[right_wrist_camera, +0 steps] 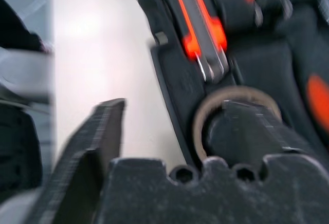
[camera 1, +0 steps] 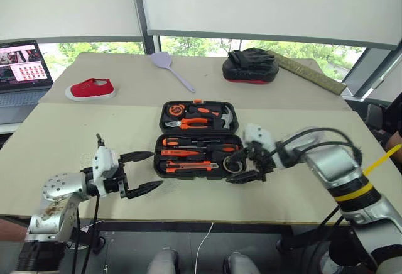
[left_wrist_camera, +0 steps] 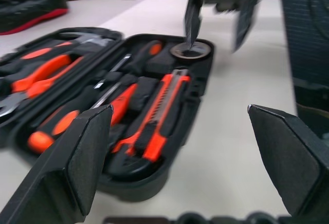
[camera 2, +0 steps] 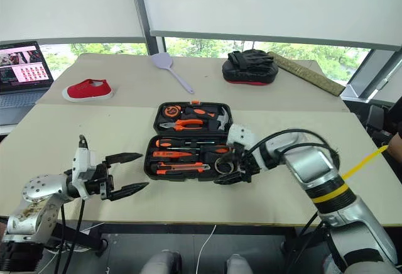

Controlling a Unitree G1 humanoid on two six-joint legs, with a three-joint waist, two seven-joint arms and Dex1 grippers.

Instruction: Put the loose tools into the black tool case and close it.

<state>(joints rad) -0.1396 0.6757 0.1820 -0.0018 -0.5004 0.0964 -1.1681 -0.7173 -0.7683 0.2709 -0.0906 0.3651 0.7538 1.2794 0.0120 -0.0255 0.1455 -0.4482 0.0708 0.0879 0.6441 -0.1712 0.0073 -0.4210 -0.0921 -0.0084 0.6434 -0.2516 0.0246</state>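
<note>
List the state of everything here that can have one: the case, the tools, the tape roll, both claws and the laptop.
black tool case: open, lying flat on the table.
screwdrivers: lying in the near half's slots.
utility knife: lying in the near half.
tape roll: in the case's right end.
left claw: open, holding nothing.
right claw: open, one finger in the tape roll's hole.
laptop: open, screen lit.

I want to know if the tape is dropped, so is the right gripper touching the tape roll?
Cannot tell. In the left wrist view one finger of the right gripper seems to dip into the tape roll, but blur hides any contact.
</note>
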